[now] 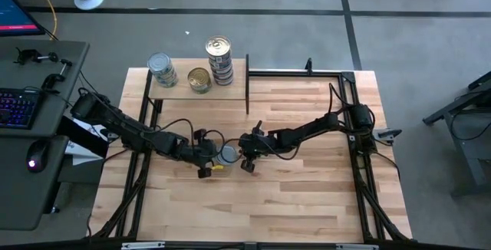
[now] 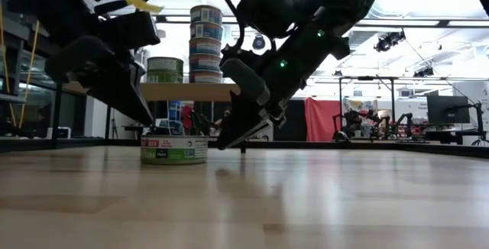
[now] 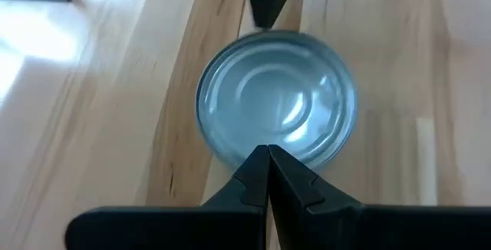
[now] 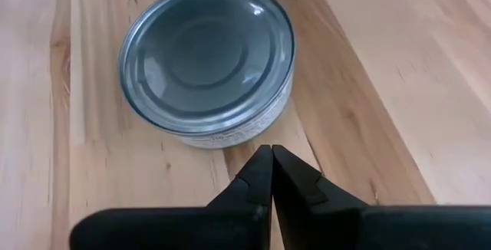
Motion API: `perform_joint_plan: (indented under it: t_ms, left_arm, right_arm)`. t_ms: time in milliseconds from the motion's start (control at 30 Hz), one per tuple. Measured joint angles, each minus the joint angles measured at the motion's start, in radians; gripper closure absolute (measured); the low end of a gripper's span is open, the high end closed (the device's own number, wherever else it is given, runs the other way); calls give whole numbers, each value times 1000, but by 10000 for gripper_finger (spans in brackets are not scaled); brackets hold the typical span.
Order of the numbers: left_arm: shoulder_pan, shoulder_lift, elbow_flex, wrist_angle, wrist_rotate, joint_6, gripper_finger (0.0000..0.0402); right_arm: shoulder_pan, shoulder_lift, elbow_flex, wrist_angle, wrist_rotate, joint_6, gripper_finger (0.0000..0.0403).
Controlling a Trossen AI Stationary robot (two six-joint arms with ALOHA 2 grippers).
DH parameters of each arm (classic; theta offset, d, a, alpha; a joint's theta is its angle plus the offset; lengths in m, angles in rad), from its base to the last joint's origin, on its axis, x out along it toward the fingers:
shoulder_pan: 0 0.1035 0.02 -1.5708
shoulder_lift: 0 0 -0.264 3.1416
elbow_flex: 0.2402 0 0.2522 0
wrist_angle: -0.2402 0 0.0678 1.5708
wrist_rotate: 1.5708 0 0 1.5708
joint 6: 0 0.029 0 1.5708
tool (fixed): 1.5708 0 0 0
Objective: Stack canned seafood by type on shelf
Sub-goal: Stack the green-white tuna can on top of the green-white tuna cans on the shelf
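Lying between closed left tool point(image 1: 205, 166), right tool point(image 1: 247, 160), tin point(image 1: 227, 155)

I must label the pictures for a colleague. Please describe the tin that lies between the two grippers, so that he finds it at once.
On the wooden table, look between the shut left gripper and right gripper. The tin stands alone there, silver-blue top up; all other tins are on the shelf.

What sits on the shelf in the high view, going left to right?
Stack of tins with greenish side labels → short gold-topped stack of two tins → tall stack of blue-white labelled tins.
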Motion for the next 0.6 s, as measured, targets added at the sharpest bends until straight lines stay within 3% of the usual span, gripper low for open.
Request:
perform_joint_plan:
  t_ms: [167, 300, 467, 600]
  left_arm:
    - [0, -8, 0, -76, -6, 2, 401]
    - [-14, -34, -8, -210, -60, -118, 402]
    - [-25, -36, -152, 115, 76, -152, 401]
    - [-24, -28, -226, 282, 44, -232, 401]
  right_arm:
    - [0, -11, 0, -8, -14, 45, 403]
    - [0, -67, 0, 12, -23, 43, 403]
    - [1, -79, 0, 117, -68, -19, 403]
    - [1, -44, -1, 132, -71, -2, 403]
